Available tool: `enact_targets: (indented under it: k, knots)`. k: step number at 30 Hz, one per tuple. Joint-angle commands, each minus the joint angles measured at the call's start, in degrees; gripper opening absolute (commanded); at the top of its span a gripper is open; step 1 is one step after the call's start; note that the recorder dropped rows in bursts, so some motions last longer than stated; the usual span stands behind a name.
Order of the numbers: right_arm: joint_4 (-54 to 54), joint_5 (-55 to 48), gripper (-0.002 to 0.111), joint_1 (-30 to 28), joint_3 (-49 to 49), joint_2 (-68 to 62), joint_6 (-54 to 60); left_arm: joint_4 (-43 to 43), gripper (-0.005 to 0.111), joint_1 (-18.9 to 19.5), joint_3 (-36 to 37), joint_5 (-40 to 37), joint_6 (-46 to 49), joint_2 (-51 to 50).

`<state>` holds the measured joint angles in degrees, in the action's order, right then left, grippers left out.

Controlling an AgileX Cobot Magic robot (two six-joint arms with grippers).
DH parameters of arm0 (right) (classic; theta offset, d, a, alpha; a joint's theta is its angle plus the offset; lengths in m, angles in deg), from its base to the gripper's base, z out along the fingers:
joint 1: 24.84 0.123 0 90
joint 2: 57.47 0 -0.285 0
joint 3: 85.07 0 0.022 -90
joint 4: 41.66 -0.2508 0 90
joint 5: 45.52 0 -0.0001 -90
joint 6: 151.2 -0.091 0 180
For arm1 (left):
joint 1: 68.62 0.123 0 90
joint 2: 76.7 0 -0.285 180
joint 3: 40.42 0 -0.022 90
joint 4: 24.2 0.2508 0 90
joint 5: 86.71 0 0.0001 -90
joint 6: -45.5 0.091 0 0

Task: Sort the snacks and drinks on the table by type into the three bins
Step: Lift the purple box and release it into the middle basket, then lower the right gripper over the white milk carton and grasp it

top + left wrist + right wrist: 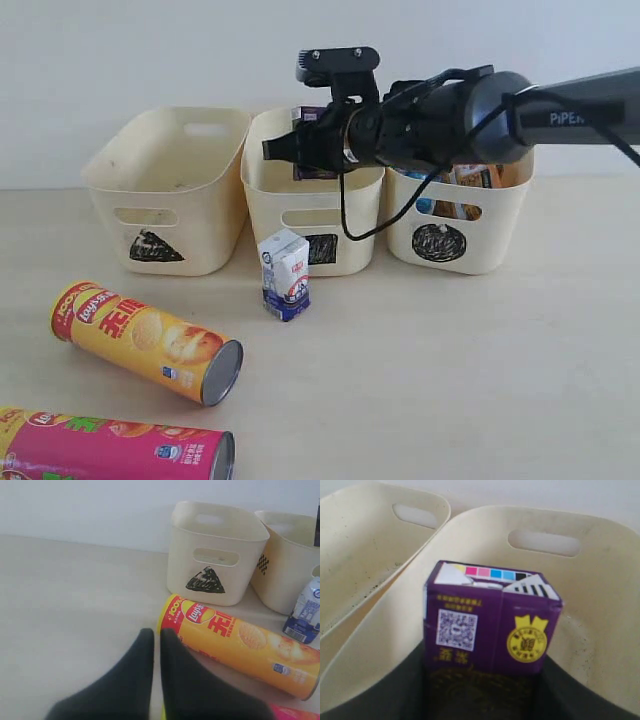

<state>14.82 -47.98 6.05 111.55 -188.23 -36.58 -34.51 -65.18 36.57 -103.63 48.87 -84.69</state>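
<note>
My right gripper (290,147) is shut on the dark purple carton (308,115) and holds it over the middle bin (315,205), the one with the square mark. In the right wrist view the purple carton (490,625) sits between the dark fingers (405,685), inside the middle bin's (600,605) rim. The white and blue carton (285,275) stands on the table (450,350) in front of that bin. A yellow-orange tube (145,340) and a magenta tube (110,452) lie at the front left. My left gripper (156,632) is shut and empty, beside the yellow-orange tube's (240,645) red end.
The triangle bin (165,190) at the left holds nothing that I can see. The circle bin (460,225) at the right holds crinkly bags (470,180). In the left wrist view the triangle bin (215,555) and the white and blue carton (306,612) stand beyond the tube.
</note>
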Motion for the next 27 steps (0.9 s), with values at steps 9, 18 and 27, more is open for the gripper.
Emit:
enact_targets:
  k: [9,18,27]
  knots:
    - [0.76,-4.20,0.024,-0.34,1.03,-1.67,0.38,-0.23,0.004,0.07,0.22,0.18,0.11,0.20]
    - [0.76,-4.65,0.075,-0.34,2.27,-1.33,0.19,-0.23,0.004,0.07,0.22,0.18,0.11,0.20]
    - [0.76,-9.45,0.037,-0.06,2.27,6.10,-0.06,-0.23,0.004,0.07,0.22,0.18,0.11,0.20]
